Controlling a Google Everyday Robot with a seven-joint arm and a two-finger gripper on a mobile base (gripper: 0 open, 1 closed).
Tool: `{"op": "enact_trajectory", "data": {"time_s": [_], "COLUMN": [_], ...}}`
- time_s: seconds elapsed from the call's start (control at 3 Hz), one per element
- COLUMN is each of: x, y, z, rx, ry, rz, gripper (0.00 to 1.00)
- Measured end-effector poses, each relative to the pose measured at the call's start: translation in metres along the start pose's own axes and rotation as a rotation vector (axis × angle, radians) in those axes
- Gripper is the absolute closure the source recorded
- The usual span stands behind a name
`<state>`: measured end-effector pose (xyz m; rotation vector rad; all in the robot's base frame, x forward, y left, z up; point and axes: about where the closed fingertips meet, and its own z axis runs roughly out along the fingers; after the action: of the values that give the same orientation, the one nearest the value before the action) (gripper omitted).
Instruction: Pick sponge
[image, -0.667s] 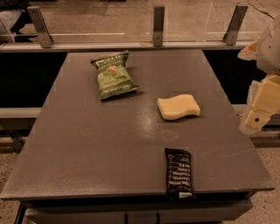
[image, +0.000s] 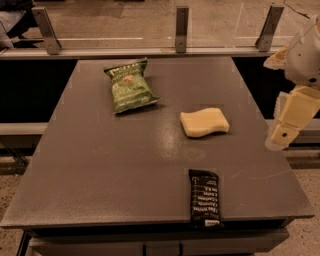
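The pale yellow sponge (image: 204, 122) lies flat on the grey table (image: 100, 165), right of centre. My gripper (image: 282, 136) hangs at the right edge of the view, beside the table's right edge. It is to the right of the sponge, apart from it and holding nothing that I can see. The white arm (image: 305, 55) rises above it, partly cut off by the frame.
A green chip bag (image: 129, 86) lies at the back left of the table. A black snack bar with white text (image: 204, 197) lies at the front edge. A rail with metal posts (image: 182, 22) runs behind the table.
The gripper has shifted slightly left toward the table's edge. The sponge, bag and bar have not moved.
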<state>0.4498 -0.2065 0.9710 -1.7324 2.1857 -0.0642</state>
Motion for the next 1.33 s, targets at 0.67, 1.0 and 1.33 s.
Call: {"op": "enact_trajectory", "data": {"time_s": [0.67, 1.0, 1.33], "x": [-0.052, -0.064, -0.068], "y": [-0.043, -0.063, -0.069], "z": [0.060, 0.088, 0.118], "rx": [-0.025, -0.057, -0.092], "ry": [-0.045, -0.055, -0.060], "rz": [-0.070, -0.073, -0.050], "gripper": [0.00, 0.00, 0.00]}}
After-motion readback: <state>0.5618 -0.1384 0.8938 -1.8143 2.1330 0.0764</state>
